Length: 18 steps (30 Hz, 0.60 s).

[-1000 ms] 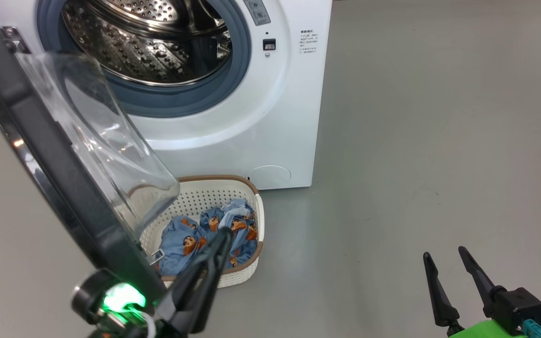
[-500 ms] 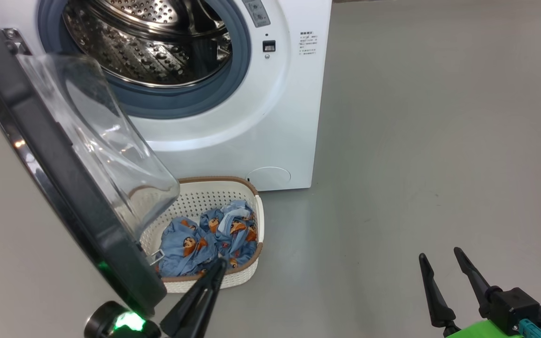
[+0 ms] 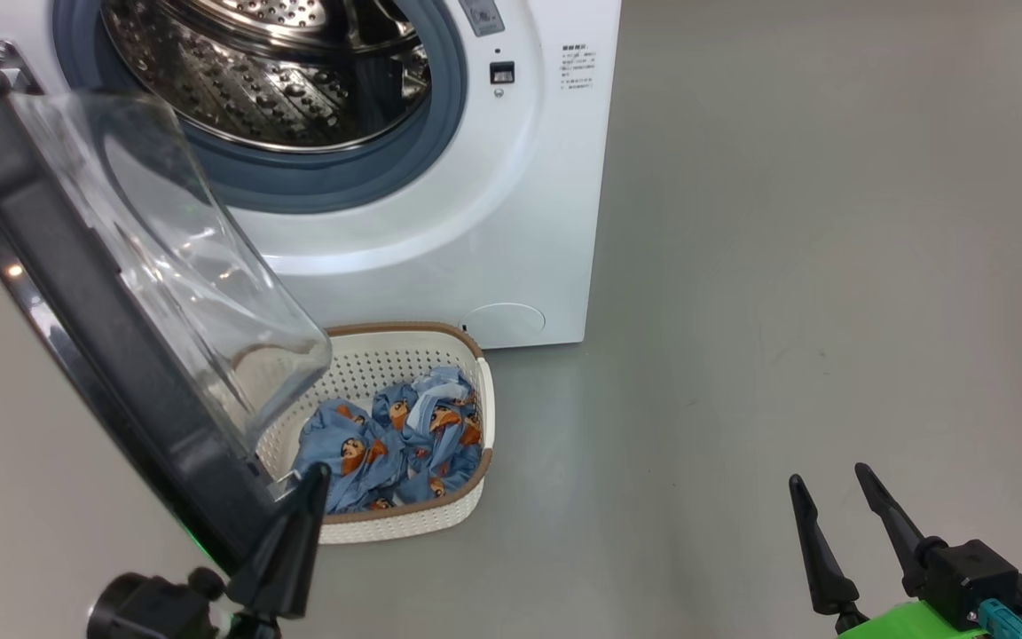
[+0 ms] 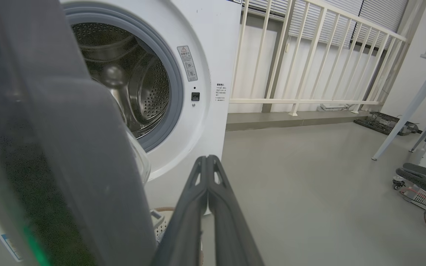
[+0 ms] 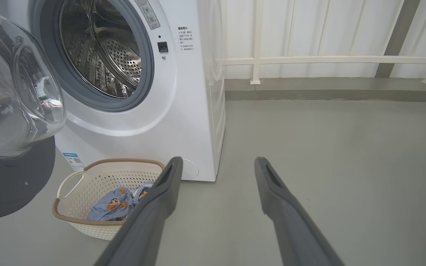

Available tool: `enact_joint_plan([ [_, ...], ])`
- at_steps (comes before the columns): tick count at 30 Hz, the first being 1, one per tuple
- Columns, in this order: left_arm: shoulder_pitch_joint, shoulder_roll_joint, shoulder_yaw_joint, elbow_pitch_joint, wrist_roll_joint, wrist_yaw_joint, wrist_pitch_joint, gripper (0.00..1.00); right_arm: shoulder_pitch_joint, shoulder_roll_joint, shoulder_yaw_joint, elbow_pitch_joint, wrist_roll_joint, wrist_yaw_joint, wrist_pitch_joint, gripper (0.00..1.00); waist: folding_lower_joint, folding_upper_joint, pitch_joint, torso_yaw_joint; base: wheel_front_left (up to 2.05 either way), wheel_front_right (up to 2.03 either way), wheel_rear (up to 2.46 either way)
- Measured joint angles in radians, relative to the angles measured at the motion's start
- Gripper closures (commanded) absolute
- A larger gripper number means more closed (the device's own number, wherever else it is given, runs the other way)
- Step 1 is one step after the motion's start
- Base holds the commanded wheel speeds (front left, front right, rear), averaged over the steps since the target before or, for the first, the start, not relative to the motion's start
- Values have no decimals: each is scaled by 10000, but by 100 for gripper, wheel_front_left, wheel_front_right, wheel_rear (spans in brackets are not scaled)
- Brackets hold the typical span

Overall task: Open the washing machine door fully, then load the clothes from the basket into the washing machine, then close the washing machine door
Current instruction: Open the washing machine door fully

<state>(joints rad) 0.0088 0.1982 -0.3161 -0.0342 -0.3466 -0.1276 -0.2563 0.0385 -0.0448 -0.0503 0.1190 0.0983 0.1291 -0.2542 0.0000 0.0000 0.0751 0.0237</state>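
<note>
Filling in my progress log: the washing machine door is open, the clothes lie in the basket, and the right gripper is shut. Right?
Not quite: the right gripper is open, its fingers spread apart, as the right wrist view shows. The rest holds: the washing machine door is open and the clothes lie in the basket.

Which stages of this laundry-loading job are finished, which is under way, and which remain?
Done: the washing machine door stands wide open, drum empty. In hand: the left end effector, shut and empty, sits by the door's lower edge; the right end effector hangs open over the floor. Left: the clothes all lie in the basket; the door needs closing.
</note>
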Motion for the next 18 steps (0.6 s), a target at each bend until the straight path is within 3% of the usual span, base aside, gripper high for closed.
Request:
enact_joint_plan([
  [18, -340, -109, 259, 451, -86, -4, -2, 100, -50, -2, 8, 17, 105, 0, 0, 0, 0, 0, 254, 168, 0, 0, 0],
])
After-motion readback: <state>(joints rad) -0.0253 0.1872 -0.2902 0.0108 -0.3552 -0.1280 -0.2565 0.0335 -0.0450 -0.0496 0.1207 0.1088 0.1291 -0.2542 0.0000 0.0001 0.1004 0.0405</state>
